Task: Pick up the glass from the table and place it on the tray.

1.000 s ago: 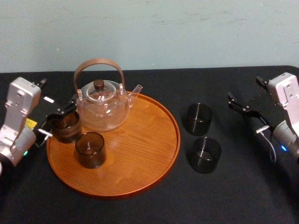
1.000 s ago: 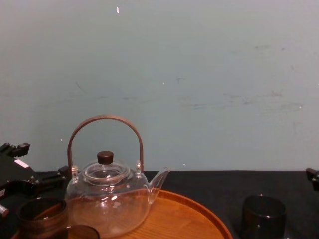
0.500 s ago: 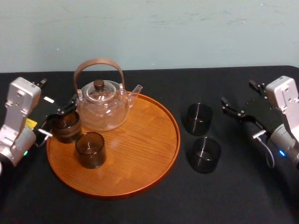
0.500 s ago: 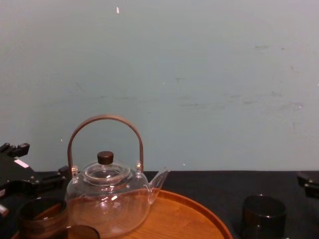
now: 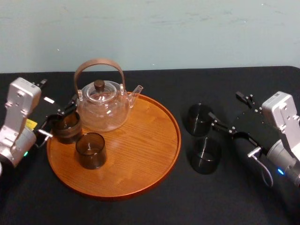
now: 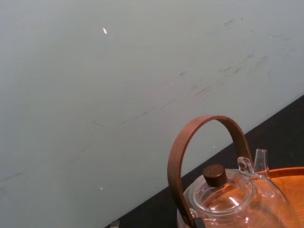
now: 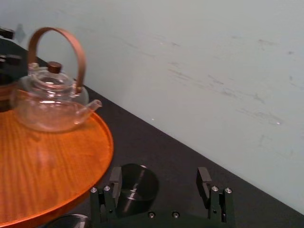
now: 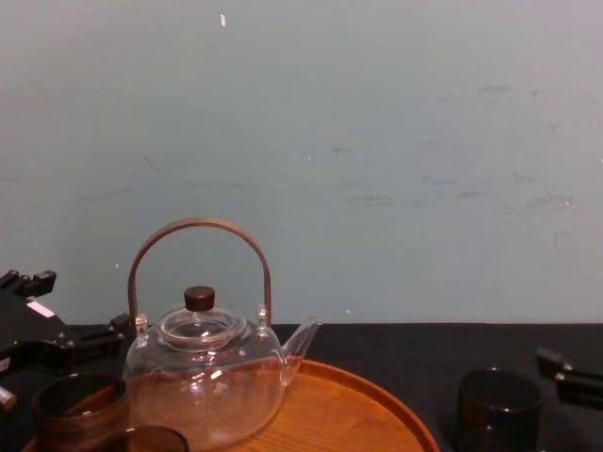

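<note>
Moved since a second ago: your right gripper (image 5: 224, 105) has swung in from the right side of the table (image 5: 140, 211) toward the far glass (image 5: 199, 119), jaws wide apart and empty, one tip just beside it. The near glass (image 5: 206, 154) stands close by, both on the table, right of the tray (image 5: 140, 150). Your left gripper (image 5: 57, 120) sits at the tray's left rim; its jaws are wide open.

We are looking at a pale blue-green wall (image 8: 377, 141) running across the far side, carrying faint scuffs (image 8: 490, 195) and one small bright speck (image 8: 222, 19).
</note>
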